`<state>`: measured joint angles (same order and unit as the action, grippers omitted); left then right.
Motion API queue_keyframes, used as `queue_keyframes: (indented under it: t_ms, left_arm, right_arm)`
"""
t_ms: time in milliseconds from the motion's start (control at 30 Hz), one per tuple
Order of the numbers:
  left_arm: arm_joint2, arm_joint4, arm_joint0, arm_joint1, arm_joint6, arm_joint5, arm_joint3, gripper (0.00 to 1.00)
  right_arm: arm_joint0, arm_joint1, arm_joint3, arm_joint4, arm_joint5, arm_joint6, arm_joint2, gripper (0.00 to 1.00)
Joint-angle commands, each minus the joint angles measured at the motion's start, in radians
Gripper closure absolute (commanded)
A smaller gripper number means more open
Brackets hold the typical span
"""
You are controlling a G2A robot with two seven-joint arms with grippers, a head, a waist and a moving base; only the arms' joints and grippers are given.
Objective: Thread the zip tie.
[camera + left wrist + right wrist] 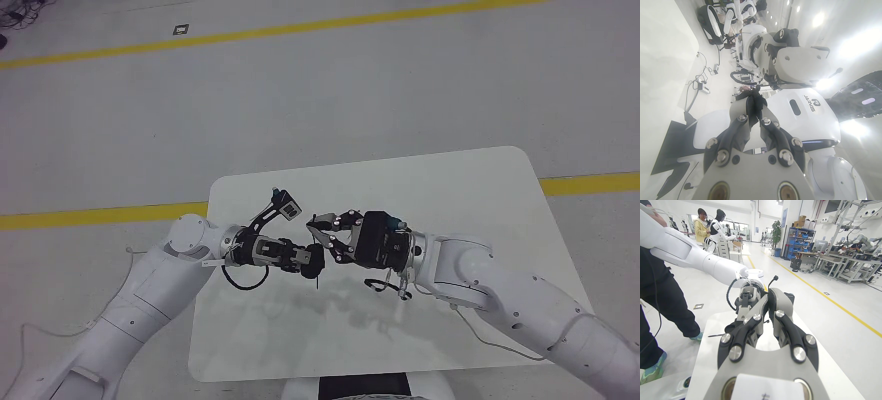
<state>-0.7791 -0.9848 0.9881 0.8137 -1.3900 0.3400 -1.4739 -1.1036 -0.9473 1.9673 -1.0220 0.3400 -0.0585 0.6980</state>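
Both grippers meet above the middle of the white table (470,200). A thin black zip tie (775,277) runs between the pads of my right gripper (769,302), which is shut on its strap, and its small square head sticks out past the fingertips. From the left wrist view that head (838,71) pokes out beyond the right gripper's grey body. My left gripper (754,106) faces the right gripper (322,232) almost tip to tip and is shut on the tie's other part. The pointed tail (316,283) hangs out below the left gripper (312,262).
The table has rounded corners, and its broad white top stretches out to the right of the grippers. Its left edge (212,200) lies close to the left arm. Grey floor with yellow lines (100,215) surrounds it.
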Motion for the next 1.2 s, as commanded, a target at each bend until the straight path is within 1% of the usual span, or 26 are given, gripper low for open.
queue_keyframes:
  t_ms: [0, 700, 1167]
  left_arm:
    - [0.000, 0.000, 0.000, 0.000, 0.000, 0.000, 0.000, 1.00]
    - [0.000, 0.000, 0.000, 0.000, 0.000, 0.000, 0.000, 1.00]
    - [0.000, 0.000, 0.000, 0.000, 0.000, 0.000, 0.000, 1.00]
  right_arm:
    - [0.000, 0.000, 0.000, -0.001, 0.000, -0.001, 0.000, 1.00]
    - [-0.003, 0.005, 0.003, -0.004, 0.000, -0.007, 0.004, 1.00]
    - [0.014, 0.014, 0.005, 0.001, 0.000, -0.011, -0.020, 1.00]
